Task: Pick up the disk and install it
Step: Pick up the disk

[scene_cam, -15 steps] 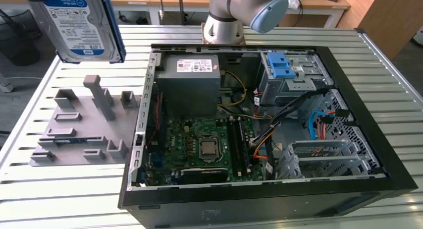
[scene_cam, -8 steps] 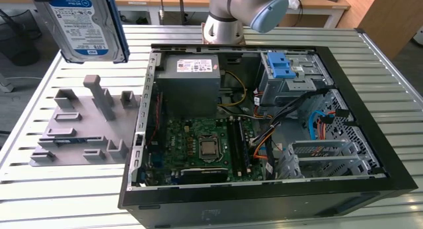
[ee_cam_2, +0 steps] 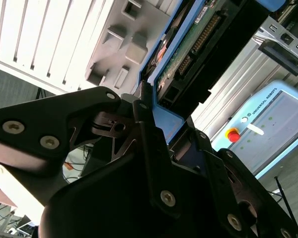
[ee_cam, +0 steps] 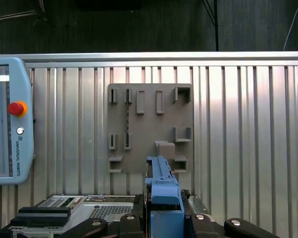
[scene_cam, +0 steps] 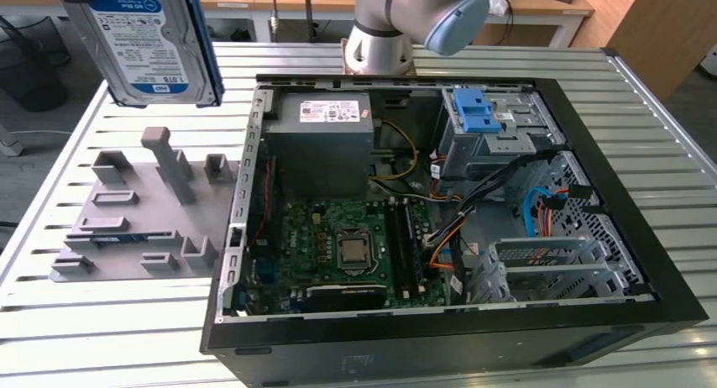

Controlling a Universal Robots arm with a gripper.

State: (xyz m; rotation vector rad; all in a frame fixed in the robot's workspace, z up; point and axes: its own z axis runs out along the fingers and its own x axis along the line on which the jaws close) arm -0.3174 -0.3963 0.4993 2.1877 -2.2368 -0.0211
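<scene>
Exterior view: jaws are gripping the disk (scene_cam: pixel 151 39) above the worktop (scene_cam: pixel 661 119); carrying it square and steady is looking vital.

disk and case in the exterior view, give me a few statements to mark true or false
1. The gripper holds the disk up off the table. True.
2. The disk is seated in the case. False: it hangs in the air at the exterior view's left of the case.
3. The case is open, with its motherboard showing. True.
4. The grey fixture lies inside the case. False: it lies on the table beside the case.
</scene>
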